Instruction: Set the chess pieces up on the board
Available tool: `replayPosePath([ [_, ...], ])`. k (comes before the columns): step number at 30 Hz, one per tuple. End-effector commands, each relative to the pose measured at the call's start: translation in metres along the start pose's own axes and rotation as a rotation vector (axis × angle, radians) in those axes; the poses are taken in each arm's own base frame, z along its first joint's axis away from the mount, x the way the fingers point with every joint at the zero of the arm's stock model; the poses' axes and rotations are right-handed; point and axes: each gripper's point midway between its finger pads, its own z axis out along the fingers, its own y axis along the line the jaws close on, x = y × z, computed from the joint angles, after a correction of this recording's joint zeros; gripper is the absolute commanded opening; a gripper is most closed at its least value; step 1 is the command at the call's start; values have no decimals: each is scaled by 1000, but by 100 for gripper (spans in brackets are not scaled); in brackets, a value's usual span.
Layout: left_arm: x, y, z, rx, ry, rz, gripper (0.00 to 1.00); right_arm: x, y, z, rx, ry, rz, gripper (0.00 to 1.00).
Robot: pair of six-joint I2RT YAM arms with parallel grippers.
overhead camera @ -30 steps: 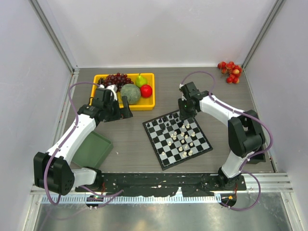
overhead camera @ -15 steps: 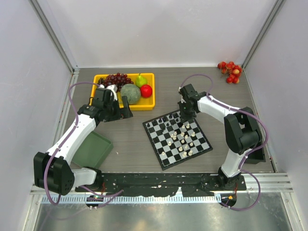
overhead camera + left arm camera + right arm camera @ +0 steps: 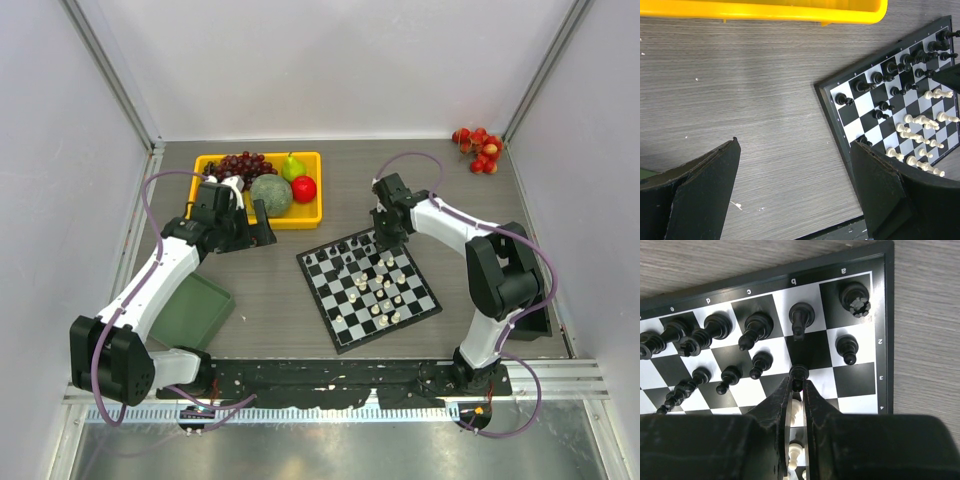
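Note:
The small checkered board (image 3: 368,286) lies turned on the table, with black pieces (image 3: 345,256) at its far side and cream-white pieces (image 3: 385,300) nearer. In the right wrist view my right gripper (image 3: 798,385) is shut on a black pawn (image 3: 798,372), held over the board (image 3: 855,382) just in front of the black rows (image 3: 715,327). In the top view the right gripper (image 3: 384,238) is over the board's far corner. My left gripper (image 3: 262,232) is open and empty over bare table left of the board (image 3: 840,125).
A yellow tray (image 3: 300,215) with grapes, a green melon, a pear and a red apple stands behind the left gripper. A green tray (image 3: 195,310) lies at the near left. Red fruit (image 3: 477,146) sits at the far right corner.
My right gripper has shifted slightly left and toward the board's far corner. The left arm has not moved.

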Motion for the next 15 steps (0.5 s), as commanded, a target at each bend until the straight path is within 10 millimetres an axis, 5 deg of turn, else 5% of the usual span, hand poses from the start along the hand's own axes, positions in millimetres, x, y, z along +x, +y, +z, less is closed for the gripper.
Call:
replayPosePath([
  [1,-10,-10,-4,38,-41,3,99,-30,-3,-5,24,-93,28,16],
  [15,-9,-8,0,30,-31,7,99,-34,-8,4,40,-93,52,18],
])
